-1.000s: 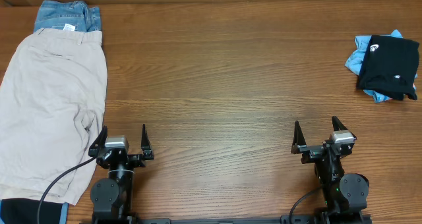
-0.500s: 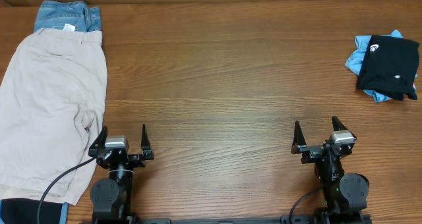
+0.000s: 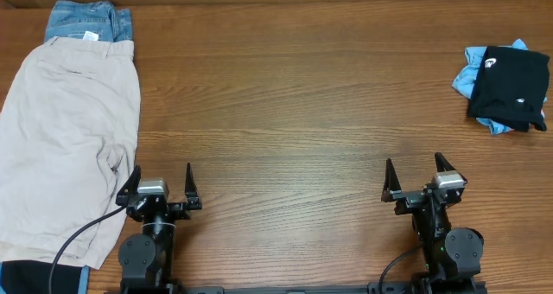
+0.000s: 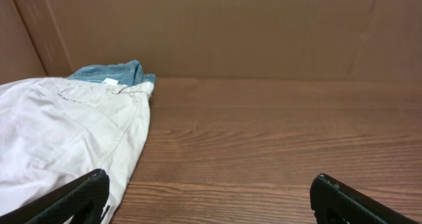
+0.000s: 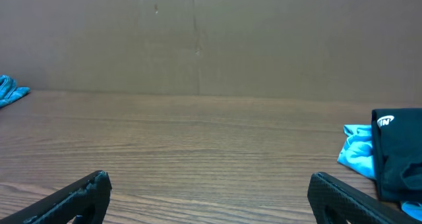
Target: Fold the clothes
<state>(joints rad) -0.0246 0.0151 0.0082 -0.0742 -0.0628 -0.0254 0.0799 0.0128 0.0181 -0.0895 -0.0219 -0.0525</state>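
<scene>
Beige shorts [image 3: 65,138] lie spread flat at the table's left, over blue denim [image 3: 86,22] that sticks out at the far end; both show in the left wrist view, shorts [image 4: 59,132] and denim [image 4: 112,72]. A folded black T-shirt with a small white logo [image 3: 510,86] lies at the far right on a light-blue shirt [image 3: 467,76], also in the right wrist view [image 5: 399,151]. My left gripper [image 3: 160,183] is open and empty beside the shorts' right edge. My right gripper [image 3: 416,175] is open and empty at the front right.
A brown cardboard wall [image 4: 231,29] stands along the table's far edge. A dark and blue bit of cloth [image 3: 34,277] shows under the shorts at the front left corner. A black cable [image 3: 78,238] runs over the shorts near the left arm's base.
</scene>
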